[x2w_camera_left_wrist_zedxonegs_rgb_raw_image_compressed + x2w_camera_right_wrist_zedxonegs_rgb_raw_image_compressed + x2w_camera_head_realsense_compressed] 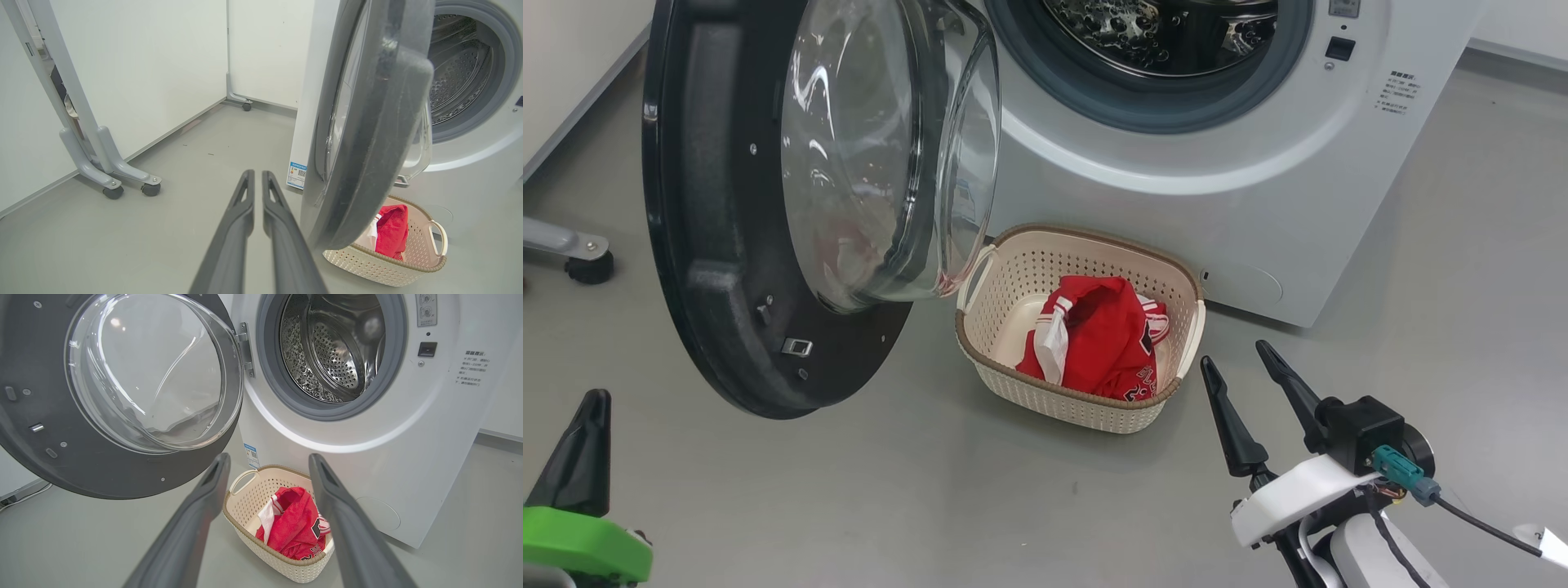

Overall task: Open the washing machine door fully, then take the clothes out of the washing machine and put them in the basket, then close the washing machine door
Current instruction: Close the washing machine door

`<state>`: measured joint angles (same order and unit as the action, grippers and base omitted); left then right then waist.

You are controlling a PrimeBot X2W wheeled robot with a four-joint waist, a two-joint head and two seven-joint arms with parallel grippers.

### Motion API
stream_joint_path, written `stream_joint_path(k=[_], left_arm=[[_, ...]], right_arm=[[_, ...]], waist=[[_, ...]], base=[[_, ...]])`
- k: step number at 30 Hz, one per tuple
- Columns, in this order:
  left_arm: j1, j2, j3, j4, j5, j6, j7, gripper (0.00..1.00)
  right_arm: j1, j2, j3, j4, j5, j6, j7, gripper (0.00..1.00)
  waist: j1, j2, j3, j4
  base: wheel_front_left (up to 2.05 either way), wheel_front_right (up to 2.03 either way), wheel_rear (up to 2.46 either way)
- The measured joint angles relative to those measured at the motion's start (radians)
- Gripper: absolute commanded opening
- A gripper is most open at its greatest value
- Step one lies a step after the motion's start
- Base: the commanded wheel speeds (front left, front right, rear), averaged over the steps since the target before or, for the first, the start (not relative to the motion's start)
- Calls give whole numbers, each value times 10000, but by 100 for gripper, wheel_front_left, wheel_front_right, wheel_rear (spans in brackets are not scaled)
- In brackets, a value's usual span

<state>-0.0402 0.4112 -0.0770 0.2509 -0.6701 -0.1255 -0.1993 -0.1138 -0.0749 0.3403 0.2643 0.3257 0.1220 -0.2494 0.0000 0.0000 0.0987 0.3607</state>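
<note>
Grey smooth floor [849,490] carries the big white front-loading washing machine [1176,204]. I see its round black-rimmed door with the bulging glass bowl [711,245] swung wide, left of the grey-rimmed drum mouth [1152,110]. Just before the machine's front sits the small cream perforated plastic basket [1086,408], holding the red garments with white striped trim [1103,343]. My left gripper [257,175] has its fingers drawn almost together on nothing. My right gripper [269,459] stands spread wide, empty, near the basket.
</note>
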Motion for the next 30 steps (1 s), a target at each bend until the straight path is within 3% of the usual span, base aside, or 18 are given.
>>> stream_joint_path(k=[12, 18, 25, 30], left_arm=[[-38, 303, -19, 31, -104, 0, 0, 0], [-515, 407, 364, 33, -727, 0, 151, 0], [-1227, 324, 1089, 198, -2351, 0, 922, 0], [-1748, -228, 1678, 560, -3983, 136, 1916, 0]], right_arm=[[0, 31, 4, -15, 0, 0, 0, 100], [-1, 35, -27, -42, 0, 0, 0, 100], [-7, 42, -15, -44, -2, 0, 0, 100], [-7, 42, -36, -46, -2, 0, 0, 100]], waist=[[0, 0, 144, -26], [0, 0, 228, -31], [0, 0, 336, -87], [0, 0, 403, -150]], base=[[0, 0, 0], [0, 0, 0], [0, 0, 0], [0, 0, 0]])
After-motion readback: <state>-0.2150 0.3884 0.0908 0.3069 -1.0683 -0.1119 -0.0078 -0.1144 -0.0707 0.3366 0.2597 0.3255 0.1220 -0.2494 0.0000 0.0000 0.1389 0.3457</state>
